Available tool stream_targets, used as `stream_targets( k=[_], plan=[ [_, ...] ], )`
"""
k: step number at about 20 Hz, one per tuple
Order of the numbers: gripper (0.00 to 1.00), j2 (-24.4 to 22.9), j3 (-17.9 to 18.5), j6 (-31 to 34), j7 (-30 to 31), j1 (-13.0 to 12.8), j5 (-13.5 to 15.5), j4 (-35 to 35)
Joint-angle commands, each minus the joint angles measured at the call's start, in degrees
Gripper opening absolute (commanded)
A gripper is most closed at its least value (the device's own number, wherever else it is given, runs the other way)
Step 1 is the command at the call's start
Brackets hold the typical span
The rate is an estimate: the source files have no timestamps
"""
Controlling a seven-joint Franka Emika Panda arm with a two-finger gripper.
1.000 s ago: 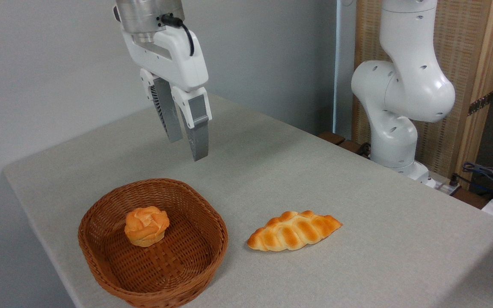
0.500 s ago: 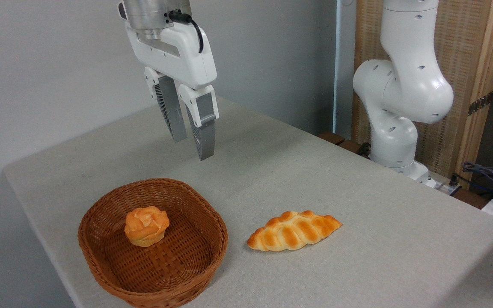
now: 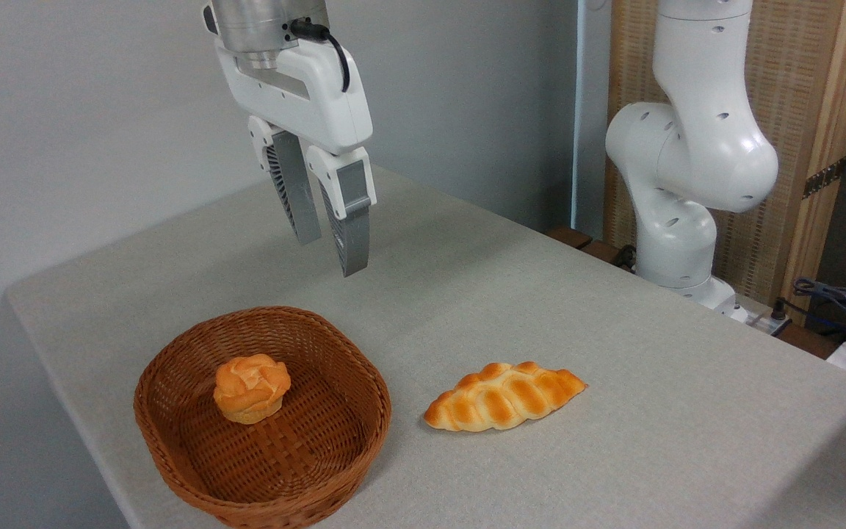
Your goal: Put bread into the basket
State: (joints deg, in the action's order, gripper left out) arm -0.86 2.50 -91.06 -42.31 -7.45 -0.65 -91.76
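Presently on record:

- Bread (image 3: 252, 388): small round bun, orange-golden, swirled rose-like top, paler base. Sits upright inside the basket, on the woven floor toward its far-left part, clear of the gripper.
- Basket (image 3: 335, 470): oval, brown woven wicker, rimmed edge. Stands on the table at near left, close to the near-left table edge. Holds only the bun.
- Gripper (image 3: 327, 253): white body, two grey ribbed fingers (image 3: 349, 235) pointing down and slightly tilted. Hangs in the air above the table, beyond the far rim of the basket and well above it. Fingers fully open, nothing between them, touching nothing.
- Braided loaf (image 3: 504, 397): long, golden, browned ridges. Lies flat on the table to the right of the basket, apart from it, not touched by anything.
- Table (image 3: 614, 353): pale grey cloth-like surface, corner at far left.
- Arm (image 3: 695, 162): white, jointed, base at far right beyond the table edge.
- Cables (image 3: 834, 297): dark, bundled at far right, details too small to tell.
- Wall (image 3: 63, 110): plain grey, behind the table at left.
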Motion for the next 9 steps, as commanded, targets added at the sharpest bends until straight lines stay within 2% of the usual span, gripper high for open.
stream_targets(
  k=[1,2,9],
  plan=[
    [1.00,-0.54,-1.25,0.27,-0.05,1.46,-0.23,-0.53],
    [1.00,-0.54,-1.96,0.27,-0.14,2.25,-0.23,-0.53],
    [1.00,-0.81,-1.97,0.54,-0.05,2.26,-0.23,-0.44]
  ],
)
